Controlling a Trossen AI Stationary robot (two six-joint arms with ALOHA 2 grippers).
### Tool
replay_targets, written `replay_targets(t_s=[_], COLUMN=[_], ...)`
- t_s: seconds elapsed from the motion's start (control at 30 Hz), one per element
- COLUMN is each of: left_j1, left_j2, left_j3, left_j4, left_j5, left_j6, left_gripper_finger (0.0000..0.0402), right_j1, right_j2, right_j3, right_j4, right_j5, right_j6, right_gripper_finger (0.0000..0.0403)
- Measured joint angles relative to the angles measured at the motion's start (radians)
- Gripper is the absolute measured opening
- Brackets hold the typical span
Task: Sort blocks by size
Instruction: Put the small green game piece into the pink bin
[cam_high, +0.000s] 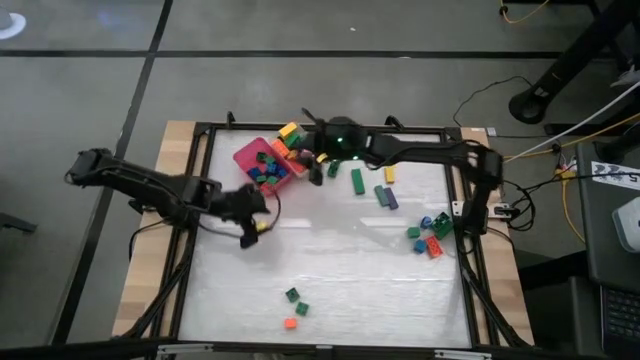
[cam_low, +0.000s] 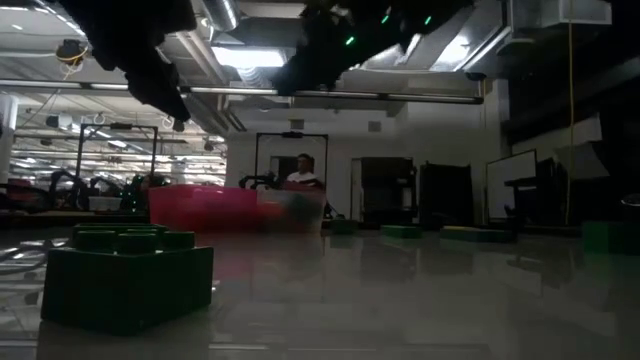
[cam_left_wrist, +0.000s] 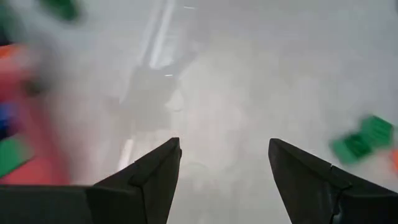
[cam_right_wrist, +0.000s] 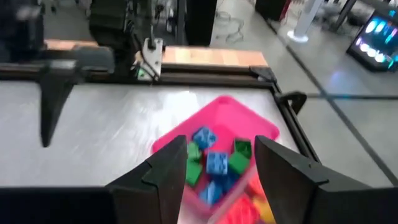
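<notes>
Small studded plastic blocks (cam_right_wrist: 214, 165) lie in the pink square tray (cam_right_wrist: 233, 112) under the right gripper (cam_right_wrist: 214, 163), whose jaws are open and empty, like the left gripper (cam_left_wrist: 224, 171).

glossy white tabletop (cam_high: 330, 260) with reflections, pale wood border (cam_high: 150, 260), black metal frame (cam_high: 420, 130), shiny plastic studded blocks (cam_high: 428, 235), smooth pink plastic tray (cam_right_wrist: 224, 118), matt dark gripper fingers (cam_left_wrist: 155, 174)

In the high view the right hand (cam_high: 318, 152) is lost in the dark arm over the pink square plastic tray (cam_high: 249, 154) by the worktop's far edge. The left wrist view blurs the small green studded bricks (cam_left_wrist: 362, 139). The low view cuts off both arms and blurs the seated person (cam_low: 301, 173).
</notes>
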Motion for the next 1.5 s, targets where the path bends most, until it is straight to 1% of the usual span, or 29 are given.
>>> replay_targets(t_s=[0.17,0.3,0.4,0.47,0.6,0.7,0.9,1.13,1.3,1.4,1.5], left_j1=[-0.161,-0.262,-0.306,-0.32,-0.336,-0.34,-0.339,-0.33,-0.313,-0.308,-0.305], left_j2=[0.152,0.278,0.364,0.415,0.497,0.547,0.638,0.692,0.712,0.722,0.739], left_j3=[0.0,0.0,0.0,0.0,0.0,0.0,0.0,0.0,0.0,0.0,0.0], left_j4=[0.168,0.329,0.475,0.566,0.673,0.732,0.857,0.866,0.866,0.863,0.861], left_j5=[0.006,0.013,0.014,0.013,0.018,0.06,0.176,0.179,0.179,0.179,0.193], left_j6=[0.106,0.246,0.339,0.368,0.427,0.446,0.434,0.468,0.495,0.507,0.507], left_gripper_finger=[0.0232,0.0232,0.0232,0.0232,0.0232,0.0232,0.0232,0.0232,0.0232,0.0232,0.0232], right_j1=[0.0,0.0,0.0,0.0,0.0,0.0,0.0,0.013,0.06,0.093,0.126], right_j2=[-0.147,-0.234,-0.277,-0.295,-0.307,-0.306,-0.298,-0.298,-0.298,-0.298,-0.298], right_j3=[0.0,0.0,0.0,0.0,0.0,0.0,0.0,0.0,0.0,0.0,0.0], right_j4=[-0.242,-0.449,-0.564,-0.631,-0.732,-0.773,-0.774,-0.772,-0.778,-0.804,-0.875], right_j5=[-0.002,-0.004,-0.01,-0.012,-0.019,-0.02,-0.021,-0.021,-0.021,-0.021,-0.021], right_j6=[0.0,0.006,0.058,0.097,0.111,0.113,0.151,0.208,0.21,0.21,0.21], right_gripper_finger=[0.0189,0.0189,0.0189,0.0189,0.0189,0.0189,0.0189,0.0188,0.0188,0.0188,0.0188])
